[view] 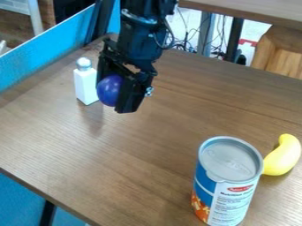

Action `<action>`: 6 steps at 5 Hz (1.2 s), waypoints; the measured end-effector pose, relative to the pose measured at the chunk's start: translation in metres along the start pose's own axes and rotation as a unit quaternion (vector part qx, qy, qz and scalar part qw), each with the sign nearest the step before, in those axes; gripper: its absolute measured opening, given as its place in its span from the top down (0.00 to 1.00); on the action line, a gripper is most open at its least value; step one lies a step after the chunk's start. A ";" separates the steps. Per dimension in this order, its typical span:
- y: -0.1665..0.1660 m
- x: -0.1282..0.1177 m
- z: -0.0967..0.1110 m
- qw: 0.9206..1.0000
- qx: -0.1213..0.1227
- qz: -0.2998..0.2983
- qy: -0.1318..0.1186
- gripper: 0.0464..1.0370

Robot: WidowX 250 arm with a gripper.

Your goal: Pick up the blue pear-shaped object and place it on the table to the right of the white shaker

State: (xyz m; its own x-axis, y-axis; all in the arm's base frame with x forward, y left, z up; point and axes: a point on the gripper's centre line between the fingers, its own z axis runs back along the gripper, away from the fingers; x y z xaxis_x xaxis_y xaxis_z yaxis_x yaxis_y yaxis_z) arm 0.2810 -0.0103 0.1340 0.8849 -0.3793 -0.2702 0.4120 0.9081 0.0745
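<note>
My gripper point(115, 93) hangs over the upper left part of the table, shut on a round purple ball point(110, 90) that sits between its black fingers. Just left of it stands a white bottle point(86, 84) with a silvery round cap, upright on the wood. At the lower right a large can point(226, 185) with a blue and white label stands upright. A yellow banana-shaped object point(282, 155) lies beside the can, on its right.
The brown wooden table point(141, 145) has its left edge along a blue panel point(50, 49). Behind its back edge are table legs and loose cables point(203, 39). Another wooden surface point(259, 11) shows at the top right.
</note>
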 end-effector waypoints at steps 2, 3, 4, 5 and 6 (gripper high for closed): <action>0.020 0.037 -0.021 0.998 0.055 0.010 -0.042 0.20; 0.017 0.050 -0.037 0.998 0.041 0.019 -0.046 0.20; 0.025 0.059 -0.049 0.997 0.018 0.056 -0.052 0.20; 0.030 0.074 -0.053 0.996 0.006 0.075 -0.057 0.20; 0.034 0.090 -0.054 0.996 0.005 0.075 -0.057 0.20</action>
State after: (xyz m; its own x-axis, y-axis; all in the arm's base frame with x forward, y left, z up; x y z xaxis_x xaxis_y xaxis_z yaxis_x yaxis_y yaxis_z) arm 0.3625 -0.0038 0.0604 0.9552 -0.2587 -0.1440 0.2757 0.9544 0.1143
